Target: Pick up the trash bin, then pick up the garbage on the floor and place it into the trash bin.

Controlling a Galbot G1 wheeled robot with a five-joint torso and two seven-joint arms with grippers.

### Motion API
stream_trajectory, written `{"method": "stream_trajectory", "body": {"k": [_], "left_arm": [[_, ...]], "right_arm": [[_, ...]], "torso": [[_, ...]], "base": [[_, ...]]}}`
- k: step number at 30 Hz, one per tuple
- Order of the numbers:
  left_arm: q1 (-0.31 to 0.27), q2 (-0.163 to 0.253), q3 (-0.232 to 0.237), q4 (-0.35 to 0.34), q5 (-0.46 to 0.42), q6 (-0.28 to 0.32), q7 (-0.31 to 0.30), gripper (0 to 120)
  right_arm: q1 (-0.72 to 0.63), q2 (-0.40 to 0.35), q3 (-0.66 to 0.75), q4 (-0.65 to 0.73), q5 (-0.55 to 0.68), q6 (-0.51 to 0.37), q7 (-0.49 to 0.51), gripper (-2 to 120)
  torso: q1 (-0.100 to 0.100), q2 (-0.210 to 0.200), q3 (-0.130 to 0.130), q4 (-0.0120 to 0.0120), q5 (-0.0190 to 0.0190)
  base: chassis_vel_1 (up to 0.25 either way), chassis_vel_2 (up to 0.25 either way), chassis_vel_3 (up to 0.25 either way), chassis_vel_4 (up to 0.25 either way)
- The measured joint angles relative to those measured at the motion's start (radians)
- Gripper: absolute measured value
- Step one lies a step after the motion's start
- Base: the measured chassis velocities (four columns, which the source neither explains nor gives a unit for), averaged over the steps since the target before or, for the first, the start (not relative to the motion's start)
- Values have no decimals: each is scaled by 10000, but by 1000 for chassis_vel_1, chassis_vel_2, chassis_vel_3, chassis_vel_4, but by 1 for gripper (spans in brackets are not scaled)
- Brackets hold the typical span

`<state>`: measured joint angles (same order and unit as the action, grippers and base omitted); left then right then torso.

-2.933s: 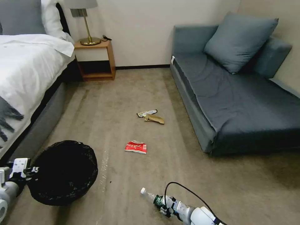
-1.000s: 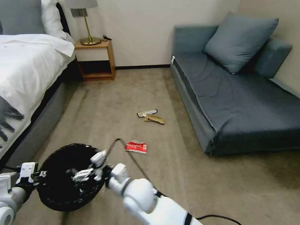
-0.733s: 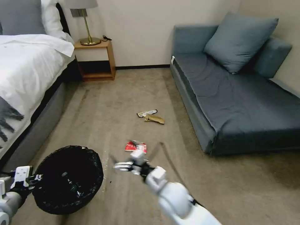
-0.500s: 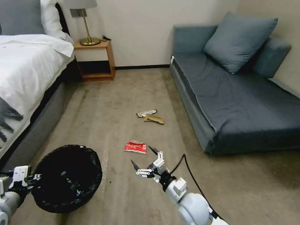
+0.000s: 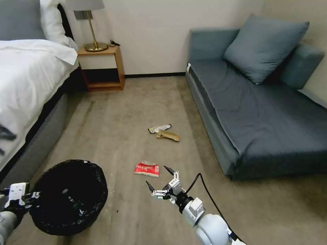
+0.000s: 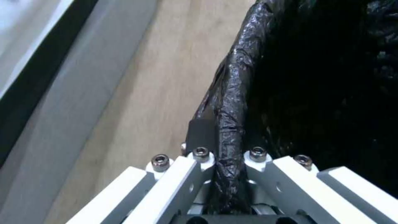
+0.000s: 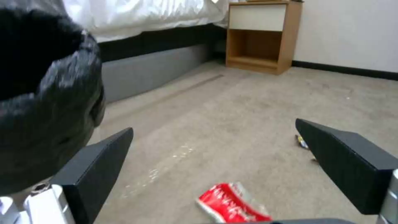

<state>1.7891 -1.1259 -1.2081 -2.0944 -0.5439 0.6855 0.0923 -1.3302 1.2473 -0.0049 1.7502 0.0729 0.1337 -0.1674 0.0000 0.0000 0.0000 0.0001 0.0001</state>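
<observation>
Beige carpet, cream wall, white bed upper left, wooden nightstand (brass lamp, perhaps unlit), blue-grey sofa right.

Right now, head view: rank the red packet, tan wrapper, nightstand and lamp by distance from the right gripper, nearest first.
1. Red packet: on the carpet just ahead-left of the right gripper, jaws open.
2. Tan wrapper: mid-floor, farther ahead.
3. Nightstand: against the far wall, beside the bed.
4. Lamp: on top of it, too close to call.

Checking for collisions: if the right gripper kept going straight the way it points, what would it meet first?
Probably the red packet on the floor: the right gripper, open, points at it, and the packet lies between its fingers in the wrist view. Depth is unclear.
</observation>
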Motion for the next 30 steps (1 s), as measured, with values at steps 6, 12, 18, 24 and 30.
{"method": "stream_trajectory", "body": {"k": [6,12,18,24,30], "left_arm": [[-17,73,-30,73,-37,15,19,3],[35,193,-85,116,-42,16,52,3],[101,185,-202,91,-99,22,58,3],[314,-26,-303,10,-63,30,81,3],[455,-140,-365,-72,-14,26,117,3]], "right_arm": [[56,1,-274,-292,-159,-25,-3,100],[248,0,-574,-637,-354,-180,-52,100],[732,-153,-1157,-1356,-772,-981,-882,100],[1438,-287,-2049,-2474,-1120,-1824,-1914,100],[1946,48,-2494,-3540,-1343,-2008,-2078,100]], "torso": [[0,0,0,-2,-3],[1,0,3,-3,-2],[1,-1,5,-5,0],[1,-1,0,0,0],[0,-1,-1,3,-1]], "base": [[-295,289,281,-289],[-333,334,326,-340],[-300,300,257,-287],[-91,62,61,-72],[54,-47,-38,59]]}}
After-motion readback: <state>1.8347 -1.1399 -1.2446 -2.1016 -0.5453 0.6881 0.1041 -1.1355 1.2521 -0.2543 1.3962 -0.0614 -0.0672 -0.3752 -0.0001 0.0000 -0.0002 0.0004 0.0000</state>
